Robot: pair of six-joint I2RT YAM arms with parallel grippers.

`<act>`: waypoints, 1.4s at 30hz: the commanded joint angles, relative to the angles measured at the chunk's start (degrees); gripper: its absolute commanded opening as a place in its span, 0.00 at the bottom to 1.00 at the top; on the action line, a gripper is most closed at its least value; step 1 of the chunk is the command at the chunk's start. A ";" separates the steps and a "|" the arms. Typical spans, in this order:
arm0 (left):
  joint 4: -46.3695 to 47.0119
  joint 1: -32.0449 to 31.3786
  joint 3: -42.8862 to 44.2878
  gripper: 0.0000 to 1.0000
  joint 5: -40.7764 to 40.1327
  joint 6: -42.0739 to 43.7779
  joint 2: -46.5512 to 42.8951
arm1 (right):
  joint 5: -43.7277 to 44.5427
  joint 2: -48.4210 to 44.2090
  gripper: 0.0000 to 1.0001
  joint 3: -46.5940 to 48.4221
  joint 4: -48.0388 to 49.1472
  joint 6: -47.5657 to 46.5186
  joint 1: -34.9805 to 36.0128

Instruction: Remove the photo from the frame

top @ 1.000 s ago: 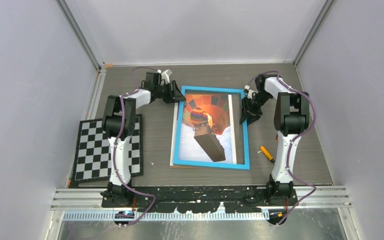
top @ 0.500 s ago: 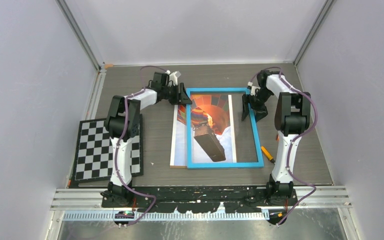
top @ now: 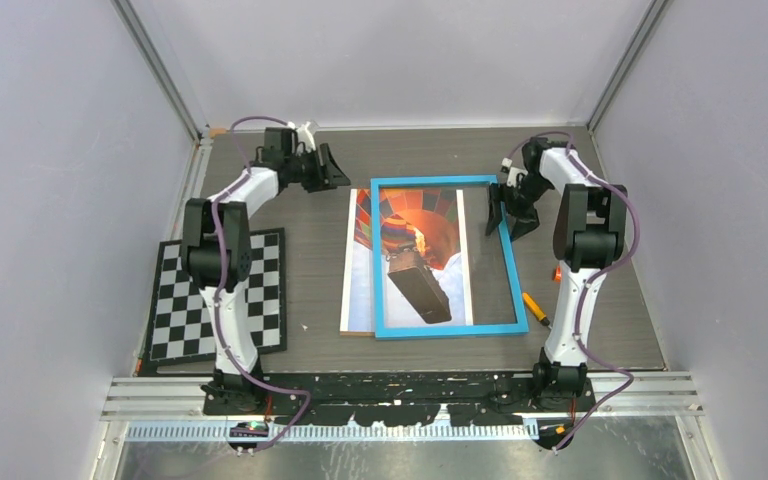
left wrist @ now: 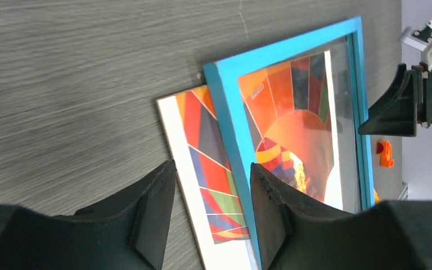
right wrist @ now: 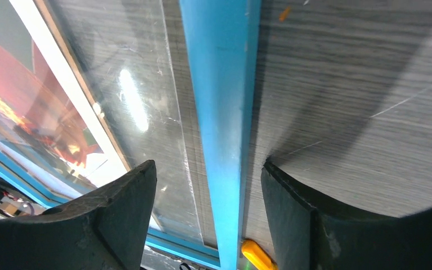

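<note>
The left fingers are spread and hold nothing. Through the gap between them show the grey wood-grain table and the white left margin of the photo. Just past their tips lies the far left corner of the frame. In the top view these fingers hang over bare table, left of that corner and touching neither thing.

The right fingers are also spread. They stand astride the frame's right-hand blue bar near its far end, with a gap on either side of it, so they do not pinch it. Glare shows on the glazing just inside that bar.

The frame lies flat at mid-table, offset to the right over the photo. A strip of the balloon print sticks out beyond the frame's left bar, and the rest shows through the glazing.

Outward from the right fingers, towards the arm bases, an orange marker lies on the table beside the frame, with a small orange piece near it.

Well away from the left fingers, at the table's near left, lies a checkerboard.

Pale lilac-grey walls close in the left, far and right sides. A metal rail runs along the near edge.
</note>
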 commanded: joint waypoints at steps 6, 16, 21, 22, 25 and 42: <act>-6.23 2.80 -6.80 0.53 2.64 1.48 -5.69 | -9.26 -7.49 0.82 5.05 -2.36 -10.03 -1.65; -6.75 3.15 -30.49 0.52 14.14 -0.58 -22.00 | -18.65 -15.43 0.70 -6.44 -2.60 -13.50 6.80; -7.10 3.15 -35.87 0.47 12.72 -2.01 -22.58 | -18.72 -13.58 0.56 -10.83 -0.70 -12.19 11.61; -6.55 3.09 -36.61 0.46 12.93 -2.20 -22.25 | -18.32 -13.35 0.55 -11.60 0.15 -11.55 12.35; -4.79 2.33 -38.54 0.45 12.43 -1.68 -21.87 | -16.83 -12.70 0.51 -13.55 2.70 -10.14 13.67; -6.02 -4.13 -34.44 0.36 11.02 -0.36 -18.02 | -9.42 -6.86 0.41 -17.17 7.85 -5.45 14.10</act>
